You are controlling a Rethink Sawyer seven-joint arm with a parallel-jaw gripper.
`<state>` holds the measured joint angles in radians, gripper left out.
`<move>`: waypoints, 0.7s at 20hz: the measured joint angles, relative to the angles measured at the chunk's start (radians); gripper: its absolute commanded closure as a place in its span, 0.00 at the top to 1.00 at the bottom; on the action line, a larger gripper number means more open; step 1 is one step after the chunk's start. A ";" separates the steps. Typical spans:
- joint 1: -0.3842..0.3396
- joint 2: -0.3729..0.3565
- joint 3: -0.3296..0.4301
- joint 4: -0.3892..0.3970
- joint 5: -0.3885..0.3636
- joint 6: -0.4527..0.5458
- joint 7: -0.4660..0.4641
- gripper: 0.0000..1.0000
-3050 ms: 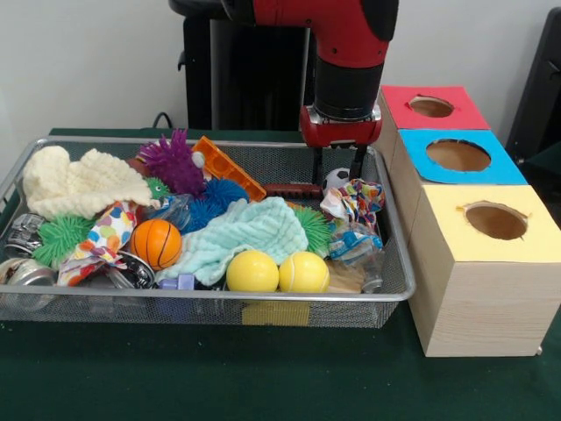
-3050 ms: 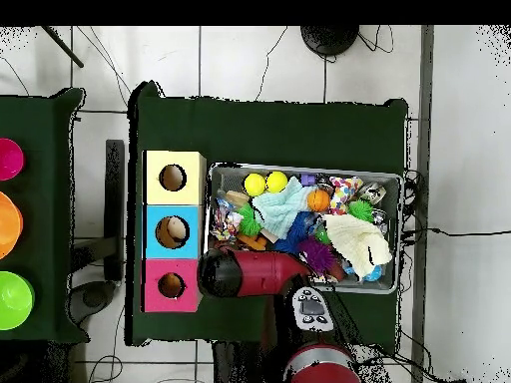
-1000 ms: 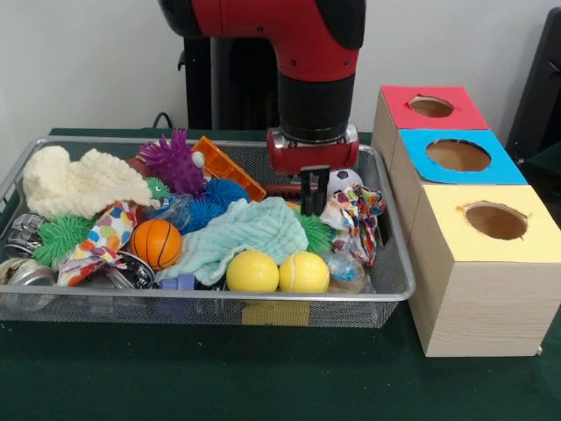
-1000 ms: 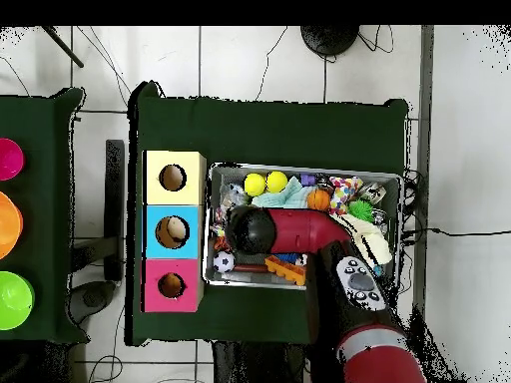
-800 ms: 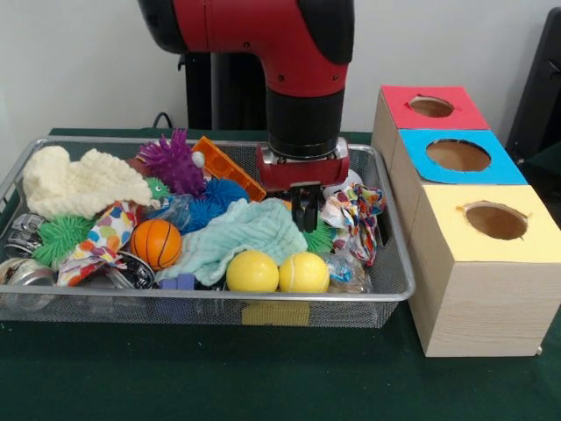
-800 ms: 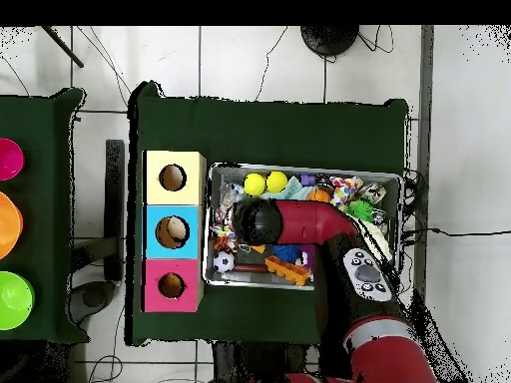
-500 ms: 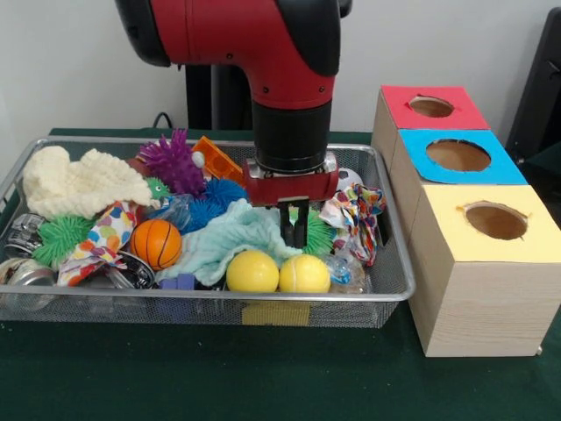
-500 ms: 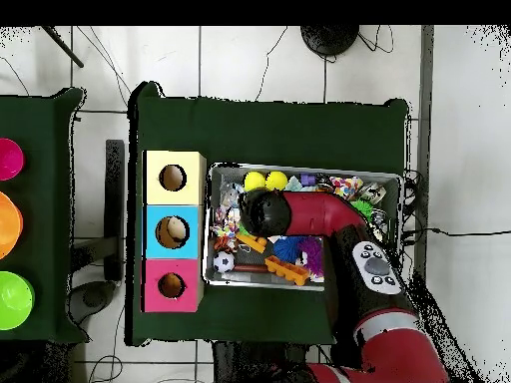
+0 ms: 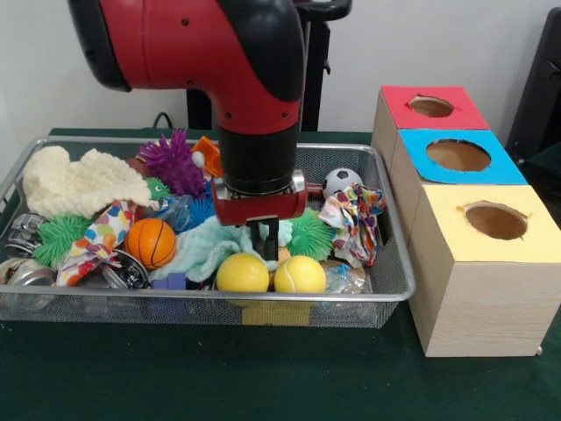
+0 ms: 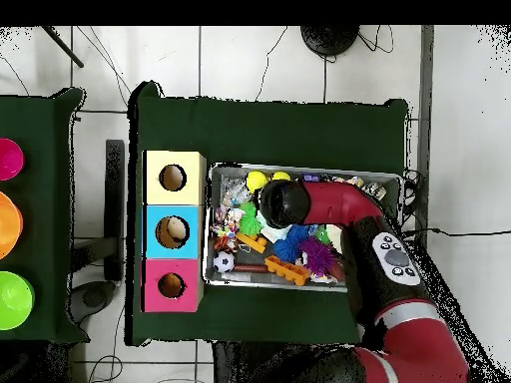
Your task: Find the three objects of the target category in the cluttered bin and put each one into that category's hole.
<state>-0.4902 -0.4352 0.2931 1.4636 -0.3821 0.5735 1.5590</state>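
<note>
A dark green cloth-covered table [image 9: 105,386] fills the lower part of the front view, with a pale wall behind it, and a tiled floor with loose cables can be seen around it from overhead. A wire mesh bin [image 9: 386,294] sits left of centre in the front view, packed with stuff: a cream knitted cloth [image 9: 74,182] at upper left, a purple spiky toy [image 9: 173,160] next to it, an orange basketball [image 9: 151,243] lower down, a mint green cloth [image 9: 206,248] in the middle, and a little soccer ball [image 9: 340,181] toward the upper right of the bin. Two yellow balls [image 9: 243,274] [image 9: 300,274] are lined up side by side against the bin's front wall, at bottom centre. To the right of the bin, three wooden boxes are set in a row, each with a round hole on top: the red box [image 9: 434,107] at the top of the frame, the blue box [image 9: 458,156] in the middle, the yellow box [image 9: 486,224] lowest. The big red and black arm [image 9: 228,79] takes up the top centre, and the gripper [image 9: 266,244] is hung just above and between the two yellow balls, right at the mint cloth. Its dark fingers [image 9: 271,237] look pressed close together with no gap to be made out and nothing pinched between them, so closed and empty as far as can be seen. From overhead the gripper itself is hidden under the arm.
</note>
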 measured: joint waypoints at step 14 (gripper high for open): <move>-0.079 0.023 0.095 -0.043 -0.076 0.120 -0.006 0.00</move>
<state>-0.5697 -0.4125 0.3881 1.4209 -0.4580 0.6937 1.5528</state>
